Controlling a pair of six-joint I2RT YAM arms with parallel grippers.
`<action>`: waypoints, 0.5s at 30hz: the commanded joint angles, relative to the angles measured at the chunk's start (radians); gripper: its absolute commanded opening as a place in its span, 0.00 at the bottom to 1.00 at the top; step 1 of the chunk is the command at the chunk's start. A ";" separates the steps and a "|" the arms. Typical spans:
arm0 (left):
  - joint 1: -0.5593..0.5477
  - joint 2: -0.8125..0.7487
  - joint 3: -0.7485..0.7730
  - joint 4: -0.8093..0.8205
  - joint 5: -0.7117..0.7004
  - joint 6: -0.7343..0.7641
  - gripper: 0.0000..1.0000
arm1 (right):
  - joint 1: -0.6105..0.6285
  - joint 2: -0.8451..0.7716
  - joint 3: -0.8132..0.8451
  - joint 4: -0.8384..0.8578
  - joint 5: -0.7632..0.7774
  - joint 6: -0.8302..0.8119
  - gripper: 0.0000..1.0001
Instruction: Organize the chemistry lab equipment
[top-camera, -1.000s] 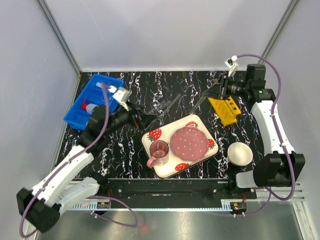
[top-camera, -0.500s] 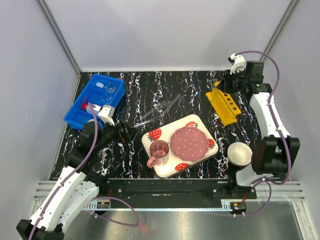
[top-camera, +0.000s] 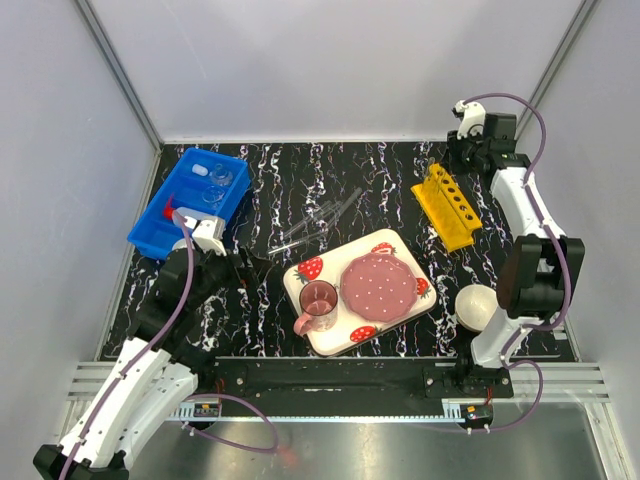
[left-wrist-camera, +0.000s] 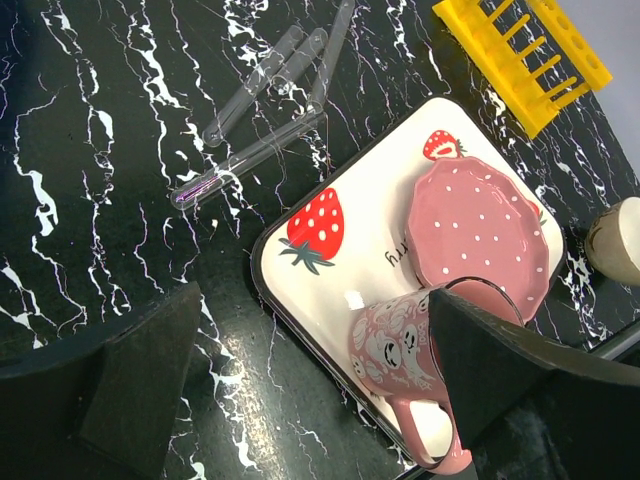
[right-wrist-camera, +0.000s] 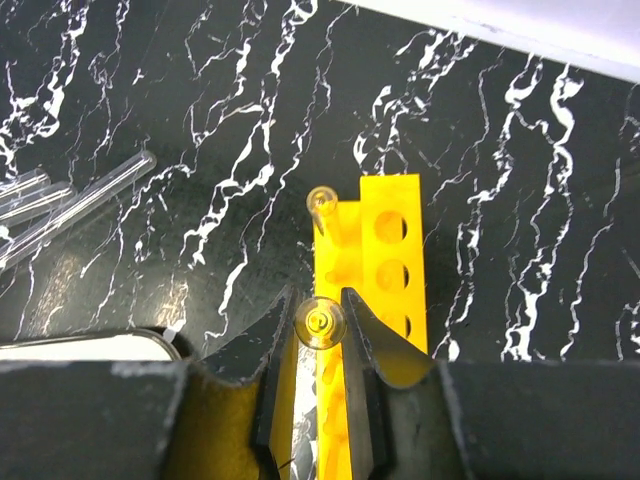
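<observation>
Right tool (right-wrist-camera: 319, 302) pinching a glass tube (right-wrist-camera: 320, 323) right over the yellow rack (right-wrist-camera: 390, 235).
We see the tube end-on, clear, round rim; left tool (left-wrist-camera: 312, 320) wide open, empty, near loose tubes (left-wrist-camera: 265, 95) on bench (left-wrist-camera: 80, 150).

Right wrist: rack (right-wrist-camera: 412, 250) lower end behind fingers (right-wrist-camera: 250, 375); tube (right-wrist-camera: 320, 322) end-on, length unseen. Left wrist: bowl (left-wrist-camera: 615, 240) cut at right edge. Top: glassware (top-camera: 220, 178) in bin (top-camera: 152, 222) too small.

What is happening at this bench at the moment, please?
The right gripper, jaws shut on a glass tube, holds it upright over the yellow rack, where another tube already stands. The left gripper hovers open and empty near the strawberry tray, with several more tubes lying loose on the table.
</observation>
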 joint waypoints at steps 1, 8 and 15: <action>0.004 -0.013 -0.006 0.017 -0.039 -0.009 0.99 | -0.004 0.020 0.081 0.058 0.025 -0.018 0.27; 0.004 0.001 -0.003 0.018 -0.039 -0.006 0.99 | -0.004 0.081 0.131 0.054 0.032 -0.016 0.27; 0.004 -0.005 -0.004 0.011 -0.045 -0.006 0.99 | -0.004 0.129 0.165 0.035 0.020 -0.004 0.27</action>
